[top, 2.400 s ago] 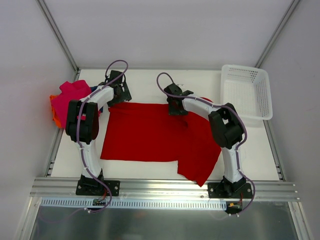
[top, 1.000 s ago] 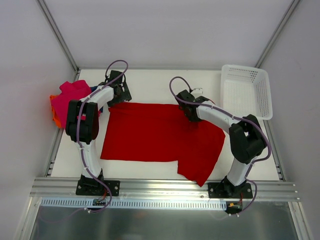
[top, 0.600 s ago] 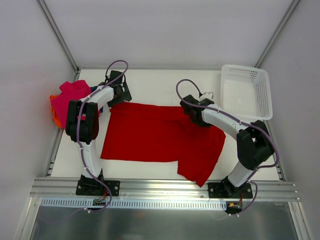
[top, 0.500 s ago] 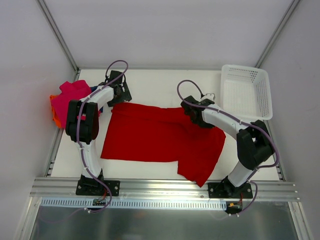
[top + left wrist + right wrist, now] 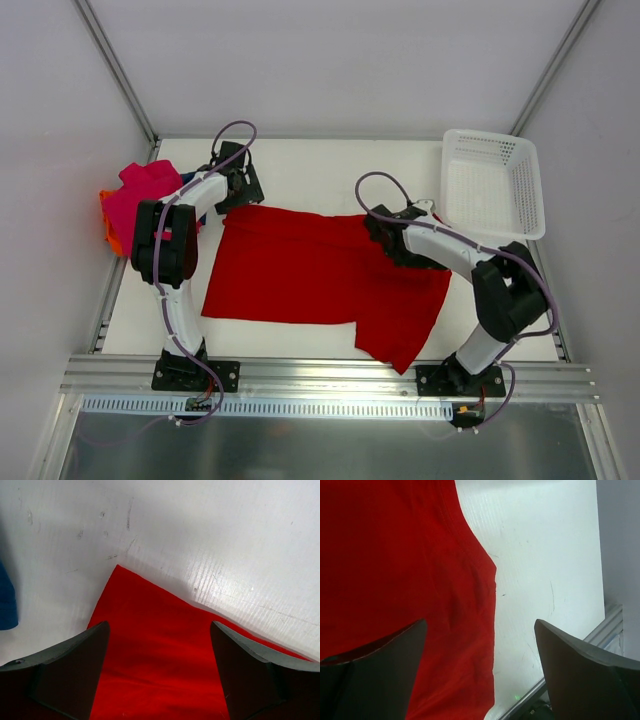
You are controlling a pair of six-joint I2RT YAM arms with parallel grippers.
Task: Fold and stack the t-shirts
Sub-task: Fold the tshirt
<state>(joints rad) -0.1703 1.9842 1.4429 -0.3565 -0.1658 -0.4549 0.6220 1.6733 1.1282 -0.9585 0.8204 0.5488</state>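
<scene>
The bright red t-shirt [image 5: 300,265] lies spread flat on the white table, one part reaching toward the front edge. My left gripper [image 5: 236,192] is open over the shirt's far left corner [image 5: 150,645], with the cloth between its fingers. My right gripper [image 5: 392,240] is open over the shirt's right edge [image 5: 420,580], one finger over cloth, the other over bare table. A heap of magenta-pink [image 5: 140,195] and orange [image 5: 108,232] shirts lies at the far left. A bit of dark blue cloth [image 5: 6,600] shows in the left wrist view.
A white mesh basket [image 5: 493,185] stands at the back right. Metal frame rails run along the table's front edge [image 5: 320,375] and up the side walls. Bare white table [image 5: 330,170] lies beyond the red shirt.
My right arm has swung from the shirt's far middle edge rightward and nearer, to the shirt's right side. The left arm has held still. The shirt's far right part has shifted slightly.
</scene>
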